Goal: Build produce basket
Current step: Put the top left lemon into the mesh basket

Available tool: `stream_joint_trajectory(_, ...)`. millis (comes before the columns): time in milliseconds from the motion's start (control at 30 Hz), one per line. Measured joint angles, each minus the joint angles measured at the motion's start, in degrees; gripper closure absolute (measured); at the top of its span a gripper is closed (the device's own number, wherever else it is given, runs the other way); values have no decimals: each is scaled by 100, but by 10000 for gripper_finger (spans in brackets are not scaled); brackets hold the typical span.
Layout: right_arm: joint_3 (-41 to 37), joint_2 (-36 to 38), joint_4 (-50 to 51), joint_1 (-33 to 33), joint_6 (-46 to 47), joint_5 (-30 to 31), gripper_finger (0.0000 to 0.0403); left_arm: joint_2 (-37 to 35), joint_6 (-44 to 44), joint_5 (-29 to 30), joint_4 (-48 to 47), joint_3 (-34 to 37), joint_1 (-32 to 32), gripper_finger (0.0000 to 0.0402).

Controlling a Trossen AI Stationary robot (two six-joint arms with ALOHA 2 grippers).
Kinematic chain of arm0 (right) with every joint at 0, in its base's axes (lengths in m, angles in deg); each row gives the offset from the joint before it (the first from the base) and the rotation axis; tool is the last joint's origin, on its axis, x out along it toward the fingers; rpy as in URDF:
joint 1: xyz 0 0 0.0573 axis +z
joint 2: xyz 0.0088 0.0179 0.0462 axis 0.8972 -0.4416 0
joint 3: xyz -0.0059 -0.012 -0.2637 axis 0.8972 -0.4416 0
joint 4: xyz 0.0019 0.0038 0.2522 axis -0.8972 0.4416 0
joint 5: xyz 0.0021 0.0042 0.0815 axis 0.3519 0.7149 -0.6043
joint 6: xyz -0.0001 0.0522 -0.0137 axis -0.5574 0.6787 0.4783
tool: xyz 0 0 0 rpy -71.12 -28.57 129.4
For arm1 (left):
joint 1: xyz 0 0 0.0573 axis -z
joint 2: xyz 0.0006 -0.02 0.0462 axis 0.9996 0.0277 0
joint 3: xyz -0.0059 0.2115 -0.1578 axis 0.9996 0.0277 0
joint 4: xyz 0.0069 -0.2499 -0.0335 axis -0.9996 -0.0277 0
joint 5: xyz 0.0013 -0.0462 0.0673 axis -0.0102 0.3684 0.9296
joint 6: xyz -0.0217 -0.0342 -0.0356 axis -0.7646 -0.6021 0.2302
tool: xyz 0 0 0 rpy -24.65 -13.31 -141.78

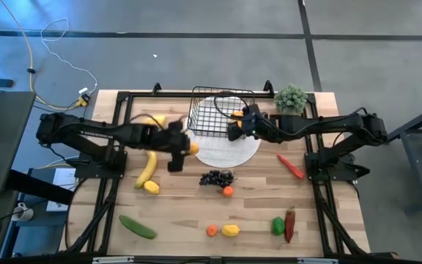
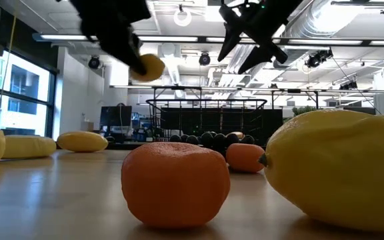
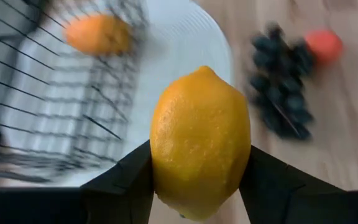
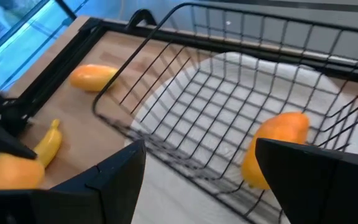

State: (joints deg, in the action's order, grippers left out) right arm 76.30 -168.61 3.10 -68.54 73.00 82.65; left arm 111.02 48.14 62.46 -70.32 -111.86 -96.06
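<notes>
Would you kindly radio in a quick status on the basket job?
Left gripper shut on lemon, raised beside the basket. Right gripper open over basket, one orange fruit inside. Nothing blocking the basket.

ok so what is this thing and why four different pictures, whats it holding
It is a robot with two dark arms at a wooden table. One picture looks straight down, one sits at table-top height, and two come from cameras on the wrists. The left gripper is shut on a lemon beside the black wire basket, which stands on a white plate. The right gripper hangs open over the basket, where an orange fruit lies. A banana, grapes and more toy produce lie around.
</notes>
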Motion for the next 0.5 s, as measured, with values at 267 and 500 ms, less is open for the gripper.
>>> stream_joint_trajectory(267,0,0,-17,-618,-332,11,119,0,441,-37,969,-239,-1156,222)
stream_joint_trajectory(500,0,0,-17,-1187,-724,-24,119,128,437,-352,1766,-239,-2012,222)
